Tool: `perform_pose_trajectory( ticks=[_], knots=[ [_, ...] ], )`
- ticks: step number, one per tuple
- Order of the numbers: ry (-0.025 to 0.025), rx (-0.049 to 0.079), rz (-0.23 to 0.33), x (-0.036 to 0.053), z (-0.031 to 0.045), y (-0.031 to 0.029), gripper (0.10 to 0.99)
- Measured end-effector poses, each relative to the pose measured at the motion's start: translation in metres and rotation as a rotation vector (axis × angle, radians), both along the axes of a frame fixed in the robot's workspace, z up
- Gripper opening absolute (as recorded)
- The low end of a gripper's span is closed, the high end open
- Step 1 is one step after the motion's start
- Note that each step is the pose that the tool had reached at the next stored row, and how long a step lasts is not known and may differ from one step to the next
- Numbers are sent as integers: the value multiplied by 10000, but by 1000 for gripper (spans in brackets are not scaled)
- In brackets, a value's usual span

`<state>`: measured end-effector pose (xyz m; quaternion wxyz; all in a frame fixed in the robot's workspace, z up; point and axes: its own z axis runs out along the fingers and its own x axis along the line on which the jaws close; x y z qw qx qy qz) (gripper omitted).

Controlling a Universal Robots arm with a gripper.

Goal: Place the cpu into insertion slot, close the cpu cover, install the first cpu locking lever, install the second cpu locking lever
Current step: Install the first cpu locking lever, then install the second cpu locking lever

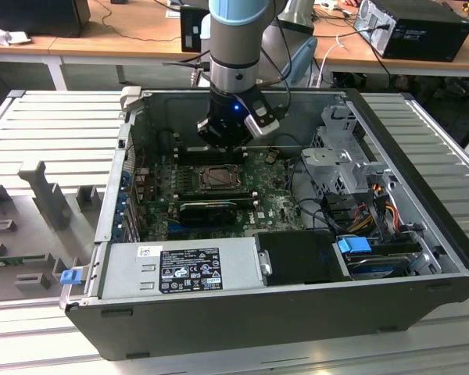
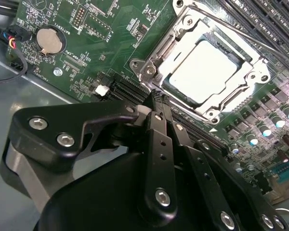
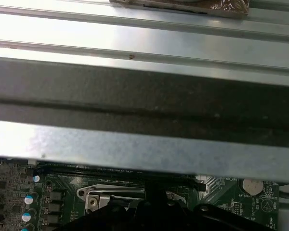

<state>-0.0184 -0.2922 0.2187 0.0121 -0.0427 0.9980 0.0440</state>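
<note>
In the second wrist view the cpu (image 2: 202, 72) lies in the insertion slot with its silvery top face up. The cpu cover (image 2: 241, 89) is folded down flat around it. A thin silver lever rod (image 2: 260, 38) runs along one side of the socket. My gripper (image 2: 157, 97) is shut with nothing between its black fingers, and its tips sit just off a corner of the cover. From the exterior view, the gripper (image 1: 228, 142) hangs inside the open computer case, just behind the insertion slot (image 1: 219, 178). The first wrist view catches an edge of the cpu cover (image 3: 111, 197).
Long black memory slots (image 2: 260, 17) flank the socket, and a coin battery (image 2: 49, 39) sits on the green board. A black expansion card (image 1: 207, 211), the power supply (image 1: 187, 266) and a drive cage (image 1: 340, 156) crowd the case. The case wall (image 3: 144, 96) rises close by.
</note>
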Motion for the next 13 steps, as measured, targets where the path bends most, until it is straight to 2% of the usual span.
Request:
perform_pose_trajectory(
  ticks=[13],
  knots=[
    [0,-3,0,1,0,-31,106]
  ],
)
